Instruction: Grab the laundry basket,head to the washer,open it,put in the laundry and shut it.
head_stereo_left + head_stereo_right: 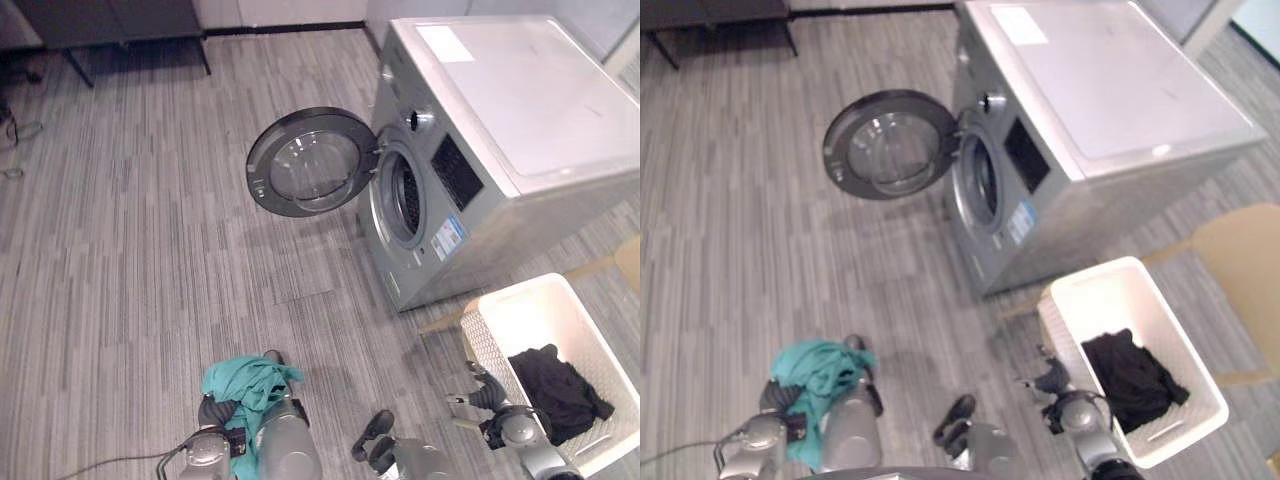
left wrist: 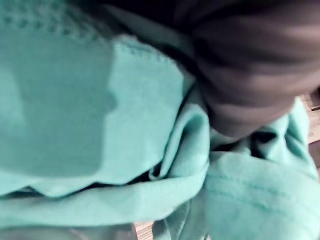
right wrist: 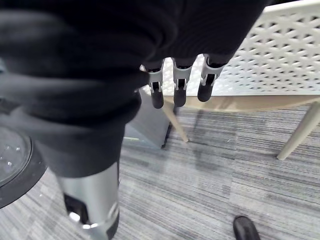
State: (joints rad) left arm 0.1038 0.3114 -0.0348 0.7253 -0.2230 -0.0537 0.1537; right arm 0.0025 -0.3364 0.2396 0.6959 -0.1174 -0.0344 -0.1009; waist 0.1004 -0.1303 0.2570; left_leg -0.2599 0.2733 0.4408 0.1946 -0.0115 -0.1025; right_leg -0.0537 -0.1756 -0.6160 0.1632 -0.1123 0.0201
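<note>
Washer stands on grey floor, round door swung wide open, drum mouth exposed. White laundry basket on wooden stand beside washer, black garment inside. Teal cloth bunched over left hand; fingers hidden, grip closed on it. Right hand empty, fingers relaxed, just beside basket wall.

Under me runs a floor of narrow grey streaked planks, evenly lit. At the far edge a dark cabinet stands on thin black legs (its top is cut off). To my right I see a pale wooden chair, with slim tan legs.
</note>
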